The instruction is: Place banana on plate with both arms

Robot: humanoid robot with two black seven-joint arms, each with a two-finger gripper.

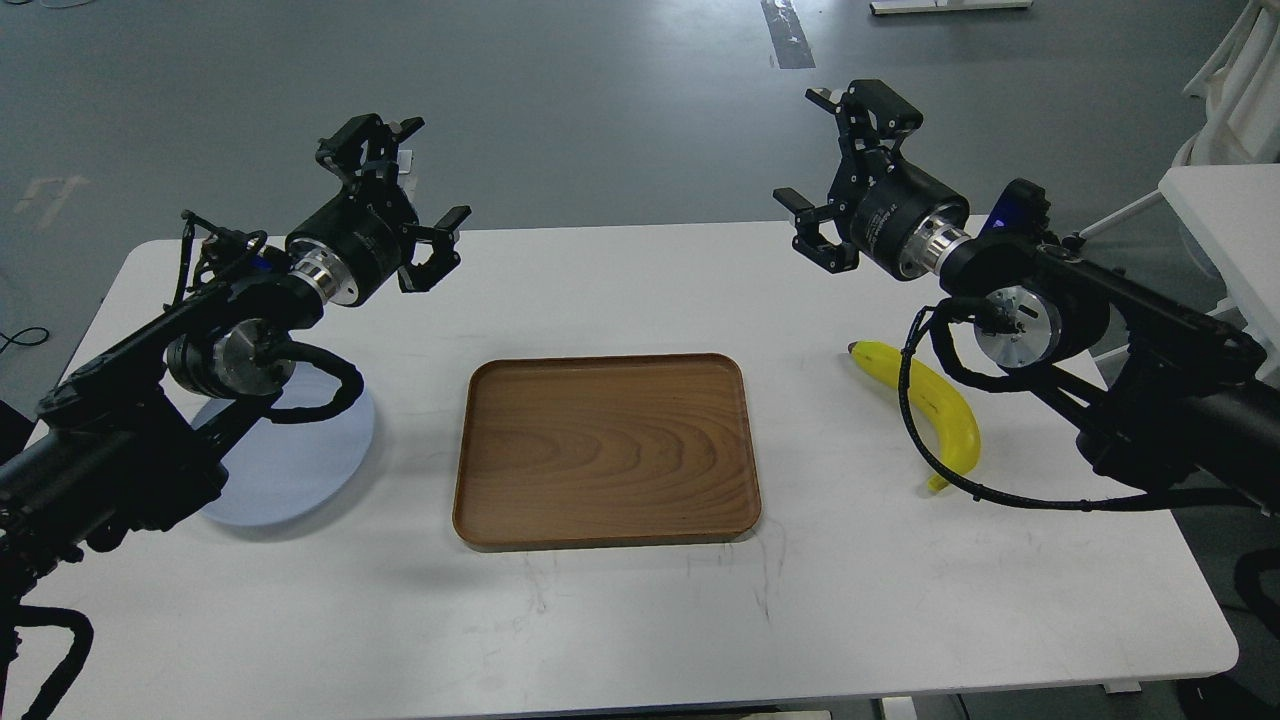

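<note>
Head view: the banana (935, 408) lies near the desk's (640, 620) right edge, under the right arm's cable, below and behind the wide-spread, empty right hand (845, 175). That cable could drag it. The plate (310, 470), near the left edge, sits partly beneath the left arm; the left hand (400, 200) is also wide.

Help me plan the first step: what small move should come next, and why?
Probably lower the right pincer toward the banana: it is open and empty, raised above the table, while the banana lies on the table's right side, far from the plate.
</note>
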